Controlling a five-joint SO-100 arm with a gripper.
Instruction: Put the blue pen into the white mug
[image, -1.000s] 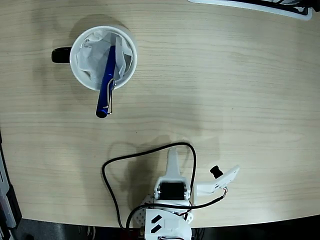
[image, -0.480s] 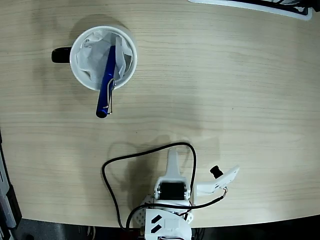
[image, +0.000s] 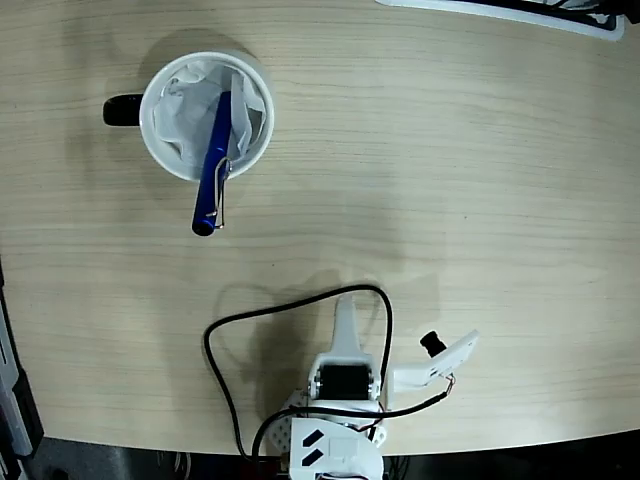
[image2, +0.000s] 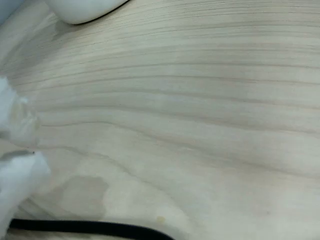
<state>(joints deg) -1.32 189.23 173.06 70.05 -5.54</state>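
You had the pen (image: 212, 165) in the mug (image: 160, 155) by this point, as far as the fixed view showed. Its lower end sat down among the crumpled paper (image: 185, 115) inside the mouth, and the shaft leaned out over the rim on the side nearer the arm. The cap end with its silver clip (image: 221, 195) stuck out past the rim above the counter (image: 450, 180). The mug stood upright at the upper left of that view, its black handle (image: 122, 110) pointing left.

Your arm (image: 345, 385) was folded back at the bottom edge of the counter, well apart from the mug, with a black cable (image: 215, 345) looped beside it. The hand (image: 345, 315) held nothing; from above it read as one narrow white point, which suggested the fingers were together, but I could not tell that for certain. The wrist view did not settle it: it showed only blurred white shapes at the left edge, bare wood grain, the cable along the bottom and a white object (image2: 82, 7) at the top.

I judged the task essentially done: the pen rested in the mug, free of the hand, and the arm sat clear. What was left, if anything, was a matter of standard. The pen leaned with much of its length outside the rim, so if you wanted it fully seated, it needed a nudge deeper. The paper filling the mug may have kept it from dropping further.
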